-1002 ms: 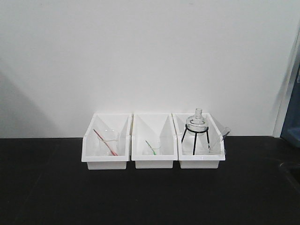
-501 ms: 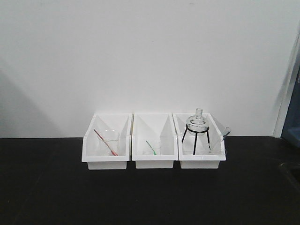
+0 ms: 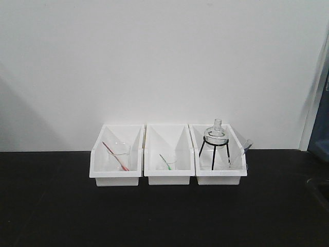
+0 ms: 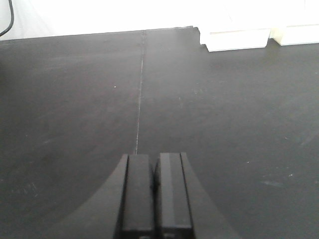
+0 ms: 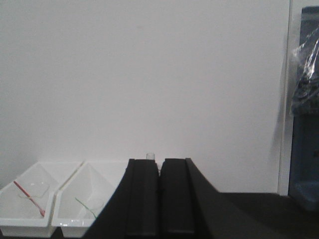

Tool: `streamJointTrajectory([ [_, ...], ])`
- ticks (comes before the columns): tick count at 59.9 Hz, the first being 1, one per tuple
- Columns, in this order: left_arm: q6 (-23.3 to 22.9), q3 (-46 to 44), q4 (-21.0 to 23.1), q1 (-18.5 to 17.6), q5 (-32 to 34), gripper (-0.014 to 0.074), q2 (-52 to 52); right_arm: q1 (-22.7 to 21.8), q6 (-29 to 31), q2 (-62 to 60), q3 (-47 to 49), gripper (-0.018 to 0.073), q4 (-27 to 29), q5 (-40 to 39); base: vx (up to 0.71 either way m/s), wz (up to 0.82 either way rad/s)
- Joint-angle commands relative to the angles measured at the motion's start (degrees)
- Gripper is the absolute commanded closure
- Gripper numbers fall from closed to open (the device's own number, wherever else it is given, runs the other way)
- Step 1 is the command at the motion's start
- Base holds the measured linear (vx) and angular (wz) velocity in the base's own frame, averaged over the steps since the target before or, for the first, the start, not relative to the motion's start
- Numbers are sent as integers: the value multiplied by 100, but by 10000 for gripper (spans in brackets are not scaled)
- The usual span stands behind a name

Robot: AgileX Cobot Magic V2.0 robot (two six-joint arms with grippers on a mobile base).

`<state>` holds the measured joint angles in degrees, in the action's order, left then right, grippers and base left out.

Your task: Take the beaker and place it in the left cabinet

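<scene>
Low in its wrist frame, the left gripper hangs clamped on nothing over the black table, with the bins at upper right. The right gripper, also closed and empty, faces the bins and looks nearer. The beaker stands upright in the left white bin, at lower left of the right wrist frame, with a red rod leaning inside. The glass is faint, and the left cabinet shows nowhere.

A plain white wall rises behind a matte black tabletop. A thin seam runs toward the tabletop's far edge.
</scene>
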<state>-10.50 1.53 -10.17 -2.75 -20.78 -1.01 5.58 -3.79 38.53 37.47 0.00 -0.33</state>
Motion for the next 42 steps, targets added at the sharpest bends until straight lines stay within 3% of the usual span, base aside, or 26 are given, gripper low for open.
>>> streamJointTrajectory([
  [1,-23,-89,-19,-31,429,593,-56,-37,16,272,214,568,0,-476,0,0],
  [15,-23,-89,-19,-31,429,593,-56,-37,5,483,214,536,0,-437,0,0],
  [23,-23,-89,-19,-31,429,593,-56,-37,5,483,214,445,0,-411,0,0],
  [31,-23,-89,-19,-31,429,593,-56,-37,5,483,214,268,0,-402,0,0],
  [42,-23,-89,-19,-31,429,593,-56,-37,5,483,214,-78,0,-501,0,0],
])
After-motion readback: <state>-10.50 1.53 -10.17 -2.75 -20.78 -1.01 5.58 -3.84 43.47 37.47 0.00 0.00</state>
